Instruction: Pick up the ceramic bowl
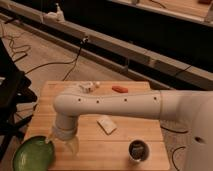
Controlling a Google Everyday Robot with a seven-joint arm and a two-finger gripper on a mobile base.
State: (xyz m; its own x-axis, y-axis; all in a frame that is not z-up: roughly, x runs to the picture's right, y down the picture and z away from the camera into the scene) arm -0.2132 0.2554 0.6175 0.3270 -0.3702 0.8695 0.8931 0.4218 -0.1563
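At the front left corner of the wooden table (100, 150), the ceramic bowl (33, 153) was seen: wide, flat-ish, green & shiny, w/ a darker rim. It was set right side up on the wood. Just to its right, the gripper (71, 146) was hung over the table, pointed down, v. near the bowl's rim; whether the rim was touched could not be told. Its fingers were spread wide & nothing was held. The white arm (115, 104) was stretched across the table from the right side. Near the middle, a small flat white thing (106, 124) was laid on the wood. At the front right, a small dark cup (137, 150) was stood upright, well apart from the bowl. Near the back edge, a small orange thing (119, 89) & a small white thing (89, 87) were laid. On the floor behind the table, cables (60, 62) were seen.
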